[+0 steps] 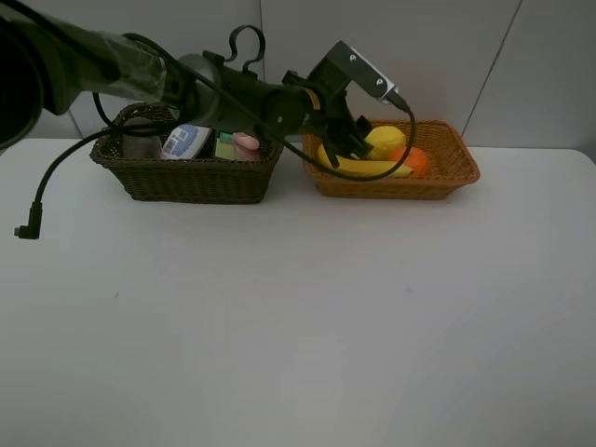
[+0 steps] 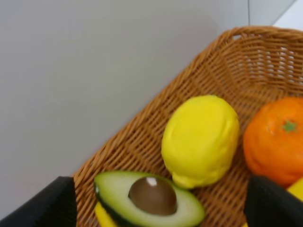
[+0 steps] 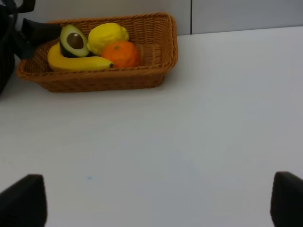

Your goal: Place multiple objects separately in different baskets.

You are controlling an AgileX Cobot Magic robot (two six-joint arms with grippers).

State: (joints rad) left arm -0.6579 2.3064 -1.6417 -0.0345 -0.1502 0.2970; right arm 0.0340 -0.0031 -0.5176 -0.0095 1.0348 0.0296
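Observation:
The orange-tan basket (image 1: 447, 172) holds a banana (image 1: 372, 168), a lemon (image 1: 386, 140) and an orange (image 1: 416, 161). My left gripper (image 1: 346, 147) reaches across over this basket's left end and hides the avocado in this view. In the left wrist view the gripper (image 2: 158, 191) is open, with the halved avocado (image 2: 149, 198) lying cut side up between the fingers, beside the lemon (image 2: 201, 139) and orange (image 2: 274, 139). The dark basket (image 1: 186, 177) holds the white blue-capped bottle (image 1: 186, 142), the pink bottle (image 1: 246, 144) and a greyish cup (image 1: 140, 145). My right gripper (image 3: 156, 189) is open and empty above the table.
The right wrist view shows the tan basket (image 3: 99, 78) with the avocado (image 3: 73, 40) resting on the banana (image 3: 75, 63), and the left gripper's fingers (image 3: 40, 30) at its end. A black cable (image 1: 37, 209) hangs from the left arm over the white table (image 1: 298, 326). A wall stands behind the baskets.

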